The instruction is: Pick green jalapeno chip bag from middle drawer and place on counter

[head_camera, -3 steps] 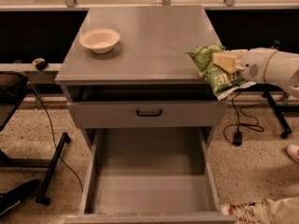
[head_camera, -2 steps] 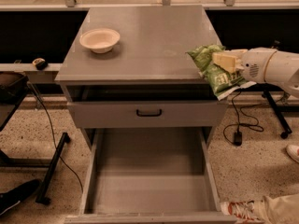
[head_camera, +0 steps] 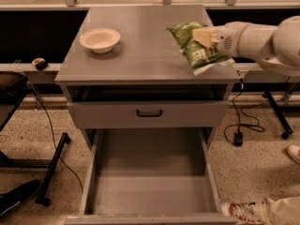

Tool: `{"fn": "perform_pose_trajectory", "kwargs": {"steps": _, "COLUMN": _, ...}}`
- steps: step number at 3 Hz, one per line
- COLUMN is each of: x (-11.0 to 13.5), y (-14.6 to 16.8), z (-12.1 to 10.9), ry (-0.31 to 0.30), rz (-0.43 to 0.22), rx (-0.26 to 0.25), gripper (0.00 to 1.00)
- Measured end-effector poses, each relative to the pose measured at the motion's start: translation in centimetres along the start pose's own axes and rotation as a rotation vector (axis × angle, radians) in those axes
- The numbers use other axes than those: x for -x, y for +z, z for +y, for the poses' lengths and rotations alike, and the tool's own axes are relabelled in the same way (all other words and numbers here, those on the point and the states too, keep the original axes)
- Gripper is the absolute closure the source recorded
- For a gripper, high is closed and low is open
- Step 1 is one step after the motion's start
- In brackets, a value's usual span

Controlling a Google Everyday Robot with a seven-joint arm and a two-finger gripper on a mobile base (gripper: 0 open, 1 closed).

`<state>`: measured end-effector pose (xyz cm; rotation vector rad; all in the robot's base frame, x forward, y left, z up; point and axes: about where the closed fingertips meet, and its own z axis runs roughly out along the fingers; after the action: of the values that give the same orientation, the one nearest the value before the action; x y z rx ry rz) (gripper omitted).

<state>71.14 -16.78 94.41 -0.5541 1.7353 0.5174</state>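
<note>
I see gripper [head_camera: 200, 39] over tabletop [head_camera: 140, 50] right edge, fingers [head_camera: 202, 34] pinching green jalapeno chip bag [head_camera: 198, 55]; bowl [head_camera: 99, 39] well left of fingers.

green jalapeno chip bag [head_camera: 196, 53]: crinkly glossy plastic film
counter [head_camera: 145, 55]: smooth matt grey
middle drawer [head_camera: 150, 186]: plain matt grey floor
gripper [head_camera: 204, 35]: smooth white plastic, over counter's right edge, clamped on bag
bowl [head_camera: 99, 39]: matt cream, paper-like
floor [head_camera: 255, 172]: speckled, stone look

Robot lab: claw [head_camera: 200, 35] above counter [head_camera: 140, 50], cables [head_camera: 238, 137] on speckled floor [head_camera: 262, 172]
</note>
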Motion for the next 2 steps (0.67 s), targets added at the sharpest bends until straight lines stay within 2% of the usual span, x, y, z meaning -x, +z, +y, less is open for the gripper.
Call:
{"fn": "perform_pose_trajectory", "kwargs": {"steps": 1, "x": -0.5, "y": 4.1, "z": 0.2, "ry": 0.030, "rz": 0.088, "rx": -0.048, "gripper": 0.84}}
{"fn": "perform_pose_trajectory", "kwargs": {"steps": 2, "x": -3.2, "y": 6.4, "z": -0.5, "ry": 0.116, "rz": 0.204, "rx": -0.070, "gripper": 0.61}}
